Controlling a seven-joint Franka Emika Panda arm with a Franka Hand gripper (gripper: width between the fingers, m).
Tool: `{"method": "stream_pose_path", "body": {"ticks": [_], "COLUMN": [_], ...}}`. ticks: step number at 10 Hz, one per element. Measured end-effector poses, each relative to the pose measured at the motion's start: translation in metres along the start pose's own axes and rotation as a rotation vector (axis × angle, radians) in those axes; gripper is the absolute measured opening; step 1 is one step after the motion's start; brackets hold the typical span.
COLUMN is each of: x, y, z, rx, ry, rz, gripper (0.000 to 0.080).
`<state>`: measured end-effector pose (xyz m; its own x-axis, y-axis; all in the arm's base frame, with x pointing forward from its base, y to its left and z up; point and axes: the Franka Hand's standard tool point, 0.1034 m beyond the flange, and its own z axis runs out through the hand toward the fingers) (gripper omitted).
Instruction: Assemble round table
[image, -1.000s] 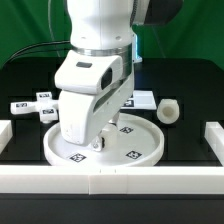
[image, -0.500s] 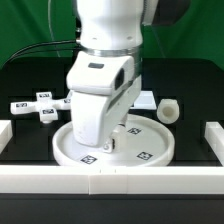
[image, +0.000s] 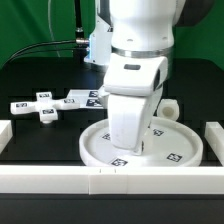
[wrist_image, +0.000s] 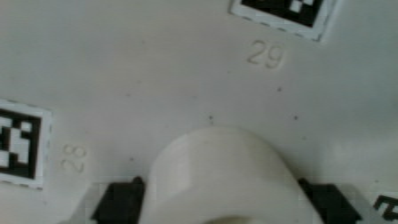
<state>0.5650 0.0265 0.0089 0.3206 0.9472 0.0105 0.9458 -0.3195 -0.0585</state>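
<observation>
On the black table (image: 30, 85), arm (image: 135, 80) over rimmed round disc (image: 190, 140), jaws' state cannot be told

A green backdrop (image: 35, 20) behind; black tabletop (image: 35, 140); white border bars (image: 50, 181) along its front and sides

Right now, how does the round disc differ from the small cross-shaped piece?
The round disc is large, circular and rimmed; the cross-shaped piece is small and cross-shaped. The round disc lies directly under the hand; the cross-shaped piece lies apart from the hand on the black table, toward the exterior view's left. Both are white, lie flat and carry black-and-white square tags.
</observation>
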Motion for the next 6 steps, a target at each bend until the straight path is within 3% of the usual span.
{"method": "stream_pose_path", "body": {"ticks": [6], "x": [0.0122], "y": [-0.0038], "z": [0.0002], "rx": [-0.001], "ry": [-0.001], "rz": [0.005], "gripper": [0.0410]}}
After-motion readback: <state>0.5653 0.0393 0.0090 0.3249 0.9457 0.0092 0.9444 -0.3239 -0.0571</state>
